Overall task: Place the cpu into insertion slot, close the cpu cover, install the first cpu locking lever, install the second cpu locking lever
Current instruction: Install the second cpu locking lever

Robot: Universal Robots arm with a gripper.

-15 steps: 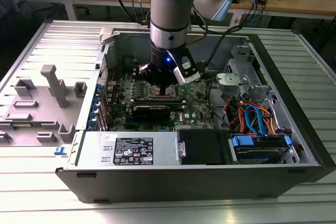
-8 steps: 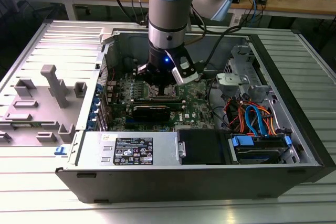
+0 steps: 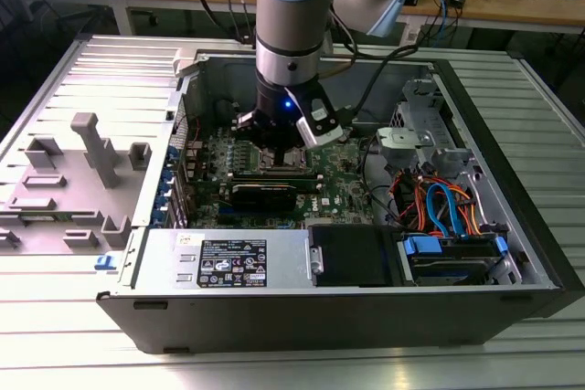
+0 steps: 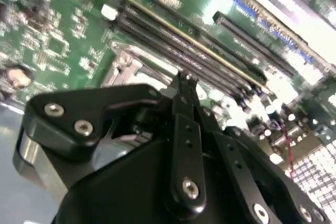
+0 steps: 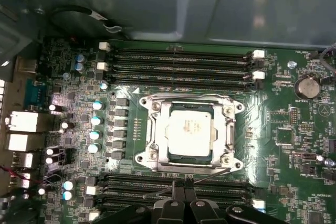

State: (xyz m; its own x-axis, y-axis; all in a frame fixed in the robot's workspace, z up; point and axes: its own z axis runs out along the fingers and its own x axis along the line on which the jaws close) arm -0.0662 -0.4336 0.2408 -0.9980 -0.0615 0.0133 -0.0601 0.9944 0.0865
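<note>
The claw (image 5: 182, 186) is squeezed shut with nothing in it, beside the cpu cover (image 5: 190, 129) lying over the cpu (image 5: 190, 129)

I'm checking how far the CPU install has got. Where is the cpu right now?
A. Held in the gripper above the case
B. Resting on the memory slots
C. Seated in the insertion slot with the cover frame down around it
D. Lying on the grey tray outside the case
C. In the first wrist view the cpu lies flat inside the insertion slot, with the cpu cover framing it.
</note>
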